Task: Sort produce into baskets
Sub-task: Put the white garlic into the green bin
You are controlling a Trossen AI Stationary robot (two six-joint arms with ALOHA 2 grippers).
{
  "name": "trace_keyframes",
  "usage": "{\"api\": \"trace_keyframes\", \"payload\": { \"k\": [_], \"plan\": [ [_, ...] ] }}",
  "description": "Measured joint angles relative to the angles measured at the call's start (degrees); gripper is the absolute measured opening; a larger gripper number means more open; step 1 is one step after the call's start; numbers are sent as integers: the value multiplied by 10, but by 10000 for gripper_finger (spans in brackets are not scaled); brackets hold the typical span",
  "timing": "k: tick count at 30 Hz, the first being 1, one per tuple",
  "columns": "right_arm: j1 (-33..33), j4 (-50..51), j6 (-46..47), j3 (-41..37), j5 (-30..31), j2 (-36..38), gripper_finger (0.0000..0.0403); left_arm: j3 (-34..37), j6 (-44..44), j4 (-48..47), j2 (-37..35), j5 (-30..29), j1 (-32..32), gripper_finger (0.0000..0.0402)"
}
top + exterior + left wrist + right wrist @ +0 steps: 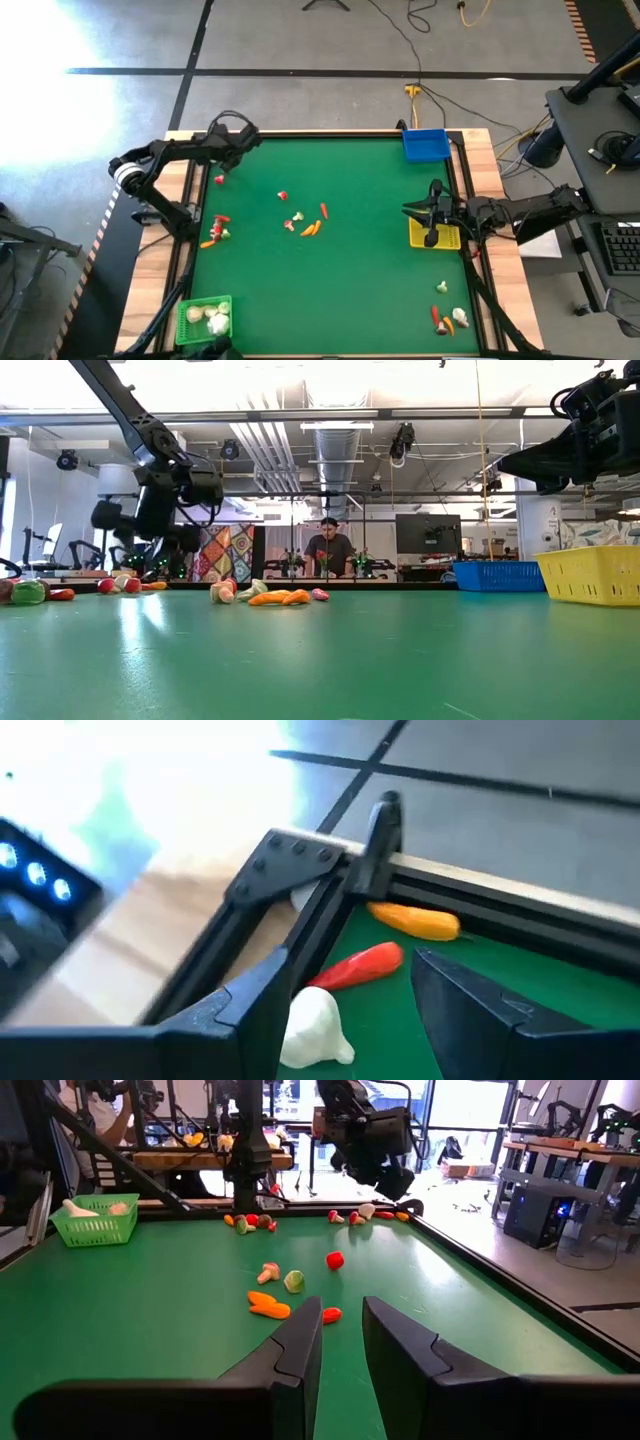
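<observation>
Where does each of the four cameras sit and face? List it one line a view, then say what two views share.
High view: overhead, straight down on the green table; both arms show.
Low view: at table-top height, looking across into the room; the left hand hangs above the mat.
Left wrist view: on the left arm, facing the table corner; its dark fingers frame a white garlic bulb.
Right wrist view: on the right arm over the yellow basket, facing across the table; its fingers show.
Shared: high and right wrist views both show the green basket.
</observation>
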State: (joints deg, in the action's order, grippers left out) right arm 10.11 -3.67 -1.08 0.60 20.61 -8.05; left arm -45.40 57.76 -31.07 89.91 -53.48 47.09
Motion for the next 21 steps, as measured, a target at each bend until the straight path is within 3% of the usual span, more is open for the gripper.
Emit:
{"api": "trace_keyframes", "payload": {
  "k": [3,6,11,16,21],
  "plan": [
    [0,0,0,0,0,0,68,-17,-91,-16,0,20,4,161],
    [0,0,0,0,0,0,68,-41,-205,-28,0,80,20,114],
    [0,0,0,0,0,0,68,-92,-280,-83,0,162,61,17],
    [0,0,0,0,0,0,68,-142,-302,-162,13,223,76,10],
    [0,0,0,0,0,0,68,-163,-343,-224,51,228,75,1]
  ]
}}
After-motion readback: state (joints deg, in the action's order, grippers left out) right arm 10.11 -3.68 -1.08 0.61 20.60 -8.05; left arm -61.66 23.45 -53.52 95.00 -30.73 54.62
